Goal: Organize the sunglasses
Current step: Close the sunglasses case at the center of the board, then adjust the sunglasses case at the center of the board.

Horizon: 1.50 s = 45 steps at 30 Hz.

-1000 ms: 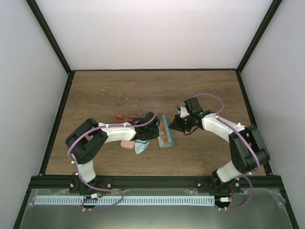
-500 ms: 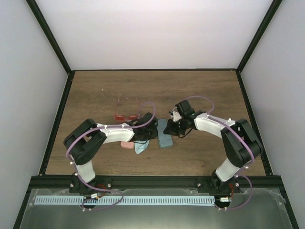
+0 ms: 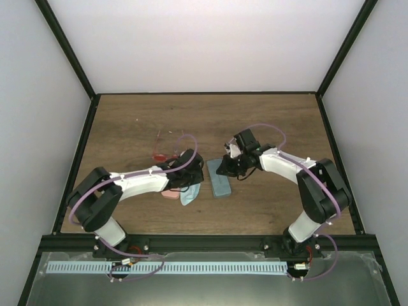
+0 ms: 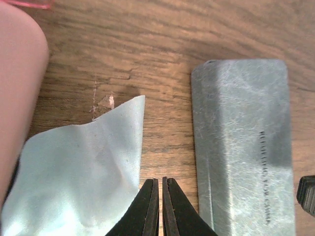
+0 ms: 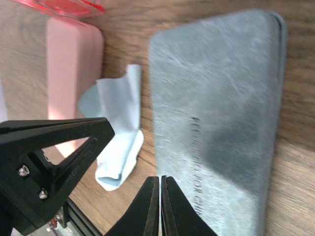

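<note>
Left gripper (image 4: 161, 181): jaws pressed together, nothing between them; tips point down at bare wood.
Just beside left tips, one side: light blue cloth (image 4: 83, 172), rumpled, flat on the table, its edge next to the left finger in the wrist view.
Just beside left tips, other side: grey-blue case (image 4: 243, 147), closed, lying flat, stamped lettering running along its length; the tips stand in the strip of wood between cloth and case.
Farther out past the cloth: pink case (image 4: 17, 83), closed, its long side along the cloth's far edge.
Beyond the pink case: reddish-pink sunglasses (image 3: 159, 153), on the table ahead of the left wrist, partly hidden under the left arm in the top view; only a sliver of red lens shows at the corner of the left wrist view.
Right gripper (image 5: 160, 179): jaws closed, holding nothing; tips hang just over the long edge of the grey-blue case on the side facing the cloth.
Across from the right tips: the left gripper's black body, near, with the cloth between it and the case.
Past the cloth from the right tips: the pink case, and beyond its end the red lenses of the sunglasses.
Under everything: wooden table (image 3: 268, 121).
</note>
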Available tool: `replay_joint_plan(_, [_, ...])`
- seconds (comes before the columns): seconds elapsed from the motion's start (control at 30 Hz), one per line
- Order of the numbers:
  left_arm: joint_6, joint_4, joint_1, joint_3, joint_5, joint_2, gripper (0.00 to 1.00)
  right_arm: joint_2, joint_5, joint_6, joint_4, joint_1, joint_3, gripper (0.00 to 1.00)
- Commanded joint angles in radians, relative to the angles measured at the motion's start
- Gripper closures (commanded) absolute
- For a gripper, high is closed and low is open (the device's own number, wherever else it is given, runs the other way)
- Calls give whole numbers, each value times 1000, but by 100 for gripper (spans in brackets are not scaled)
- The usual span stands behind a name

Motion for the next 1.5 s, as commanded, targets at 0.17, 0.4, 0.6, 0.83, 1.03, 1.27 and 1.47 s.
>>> replay_joint_plan(0.17, [12,-108,14,50,-111,-157,95,-59,119,-47,-58,6,96,77])
replay_joint_plan(0.4, [35,-184,138,62,-105,-267,88,3,231,-113,-186,10,208,13])
replay_joint_plan(0.6, [100,-231,272,28,-52,-308,87,124,333,-137,-285,84,317,0])
replay_joint_plan(0.83, [142,-300,328,34,-42,-333,86,249,474,-126,-377,174,413,4])
replay_joint_plan(1.03, [173,-332,336,39,-36,-334,85,321,552,-128,-396,177,403,15])
replay_joint_plan(1.27, [208,-318,340,67,2,-264,85,275,618,-104,-406,143,353,45])
replay_joint_plan(1.47, [264,-279,340,82,64,-200,82,185,640,-142,-393,33,280,45])
